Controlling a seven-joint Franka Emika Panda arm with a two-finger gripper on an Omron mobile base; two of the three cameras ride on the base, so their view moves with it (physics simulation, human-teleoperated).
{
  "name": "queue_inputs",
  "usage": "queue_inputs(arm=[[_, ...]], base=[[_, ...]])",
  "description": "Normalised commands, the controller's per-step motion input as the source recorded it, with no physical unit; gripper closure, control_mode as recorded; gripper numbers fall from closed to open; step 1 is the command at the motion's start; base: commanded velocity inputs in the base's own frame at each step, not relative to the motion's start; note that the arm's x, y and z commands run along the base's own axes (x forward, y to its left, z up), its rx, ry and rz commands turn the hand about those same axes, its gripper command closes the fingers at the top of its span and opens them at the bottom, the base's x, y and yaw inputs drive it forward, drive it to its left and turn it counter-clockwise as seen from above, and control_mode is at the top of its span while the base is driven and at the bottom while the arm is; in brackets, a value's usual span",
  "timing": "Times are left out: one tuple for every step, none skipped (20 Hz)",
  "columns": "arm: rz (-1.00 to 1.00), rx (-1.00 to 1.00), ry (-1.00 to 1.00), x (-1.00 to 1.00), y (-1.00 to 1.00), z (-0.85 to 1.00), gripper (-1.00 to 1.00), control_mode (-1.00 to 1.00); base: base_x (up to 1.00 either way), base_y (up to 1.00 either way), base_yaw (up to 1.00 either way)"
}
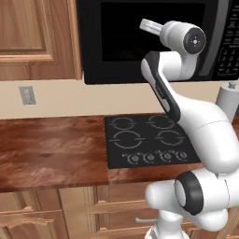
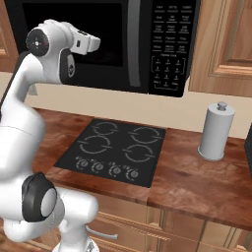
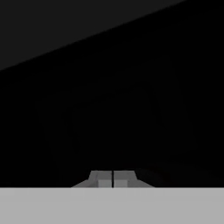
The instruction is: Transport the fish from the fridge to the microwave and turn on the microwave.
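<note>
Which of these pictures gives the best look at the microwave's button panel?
The right base view: the microwave's keypad faces the camera, whole and unblocked. The left base view catches a slice of it at the right edge. The hand view is dark.

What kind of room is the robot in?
It looks like a kitchen. There's a black microwave up on the wall, a stove top with four rings set into a wooden counter, and wooden cupboards.
</note>
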Motion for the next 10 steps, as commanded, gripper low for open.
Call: queue_inputs(arm=[[0.0,0.0,0.0,0.48,-0.18,-0.06,1.0,-1.0],[0.0,0.0,0.0,0.47,-0.18,-0.07,1.0,-1.0],[0.0,0.0,0.0,0.45,-0.19,-0.08,1.0,-1.0],[0.0,0.0,0.0,0.45,-0.19,-0.09,1.0,-1.0],[0.0,0.0,0.0,0.44,-0.17,-0.1,1.0,-1.0],[0.0,0.0,0.0,0.44,-0.19,-0.1,1.0,-1.0],[0.0,0.0,0.0,0.48,-0.18,-0.09,1.0,-1.0],[0.0,0.0,0.0,0.49,-0.19,-0.06,1.0,-1.0],[0.0,0.0,0.0,0.48,-0.19,-0.05,1.0,-1.0],[0.0,0.01,0.0,0.49,-0.21,-0.02,1.0,-1.0]], base=[[0.0,0.0,0.0],[0.0,0.0,0.0],[0.0,0.0,0.0],[0.0,0.0,0.0],[0.0,0.0,0.0],[0.0,0.0,0.0],[0.0,0.0,0.0],[0.0,0.0,0.0],[0.0,0.0,0.0],[0.0,0.0,0.0]])
